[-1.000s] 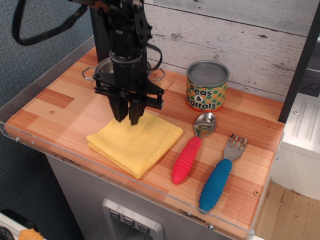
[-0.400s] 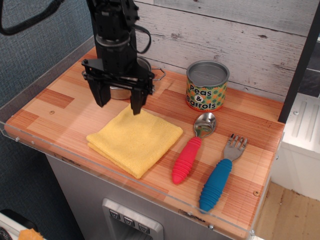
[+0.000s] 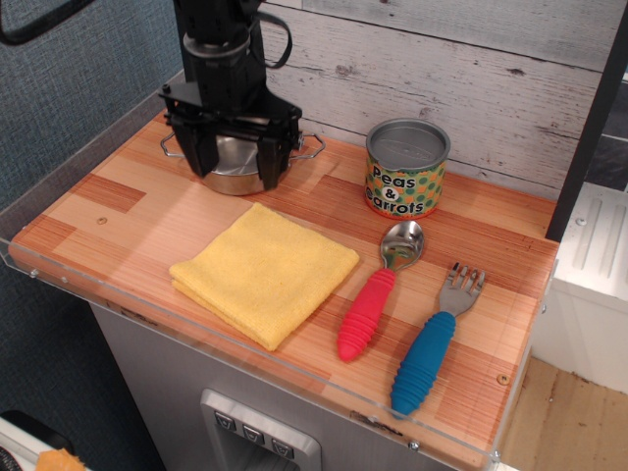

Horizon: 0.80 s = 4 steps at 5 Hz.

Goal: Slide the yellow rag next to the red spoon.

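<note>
Yellow rag point(image 3: 265, 272) flat on our counter point(image 3: 118, 211), just beside red spoon point(image 3: 377, 290), end effector point(image 3: 235, 165) released above steel pan point(image 3: 235, 173).

The rag point(image 3: 265, 272) is lying on the counter point(image 3: 118, 211), just left of the spoon point(image 3: 378, 289); the fork point(image 3: 435, 339) is lying right of the spoon, the can point(image 3: 406, 168) behind it.

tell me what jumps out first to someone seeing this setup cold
The bright yellow rag catches the eye first, lying flat at the front middle of the wooden counter, with the red spoon just to its right and a blue-handled fork beyond that. Behind them, the black gripper hangs open over a steel pan at the back left, beside a peas and carrots can.
</note>
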Motion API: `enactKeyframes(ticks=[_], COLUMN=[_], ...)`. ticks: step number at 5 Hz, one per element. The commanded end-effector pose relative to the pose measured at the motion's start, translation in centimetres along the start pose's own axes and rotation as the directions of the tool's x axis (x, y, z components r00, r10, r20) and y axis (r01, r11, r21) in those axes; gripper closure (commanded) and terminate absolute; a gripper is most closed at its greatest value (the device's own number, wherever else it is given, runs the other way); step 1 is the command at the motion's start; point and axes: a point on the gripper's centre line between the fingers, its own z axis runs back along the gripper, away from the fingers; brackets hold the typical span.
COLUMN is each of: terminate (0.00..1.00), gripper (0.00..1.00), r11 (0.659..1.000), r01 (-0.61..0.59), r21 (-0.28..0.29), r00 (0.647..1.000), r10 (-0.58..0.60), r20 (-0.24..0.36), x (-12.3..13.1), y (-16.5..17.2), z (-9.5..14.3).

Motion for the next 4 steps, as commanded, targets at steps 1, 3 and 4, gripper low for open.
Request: enactKeyframes(ticks=[1, 3, 4], terminate=[0.00, 0.00, 1.00], gripper=[0.00, 0.00, 0.00], r11=[1.000, 0.999, 0.999], r01=[0.007, -0.029, -0.029], r21=[-0.015, -0.023, -0.023], r00=[0.995, 0.996, 0.996], r10=[-0.005, 0.030, 0.030], r20=[0.102, 0.079, 0.079], x=[2.1, 2.7, 2.7], y=[-1.3, 0.4, 0.4], z=[3.3, 3.8, 3.8])
